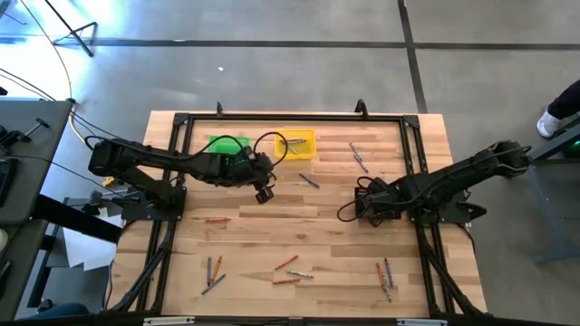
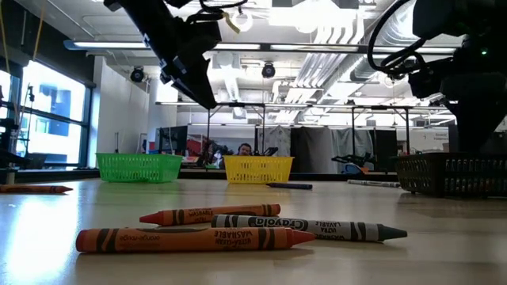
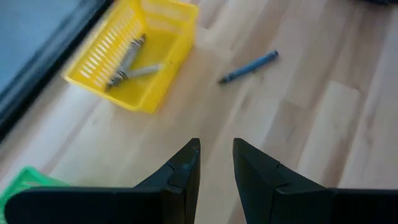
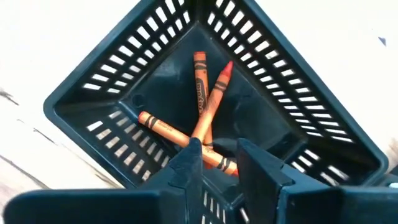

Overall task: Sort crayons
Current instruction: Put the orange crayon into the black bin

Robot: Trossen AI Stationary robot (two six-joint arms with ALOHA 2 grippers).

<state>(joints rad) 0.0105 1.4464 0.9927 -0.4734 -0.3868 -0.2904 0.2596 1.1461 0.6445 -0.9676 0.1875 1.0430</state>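
Three orange crayons lie crossed on the floor of the black bin. My right gripper hangs open just above them, pointing down into the bin, at the table's right. Two grey crayons lie in the yellow bin at the far edge. Beside that bin stands the green bin. My left gripper hovers open over bare wood near the table's middle, holding nothing. A blue-grey crayon lies on the table past it.
Loose crayons lie about the table. Orange ones and grey ones are at the near side, more at the near right, and grey ones at the far right. A black frame borders the table.
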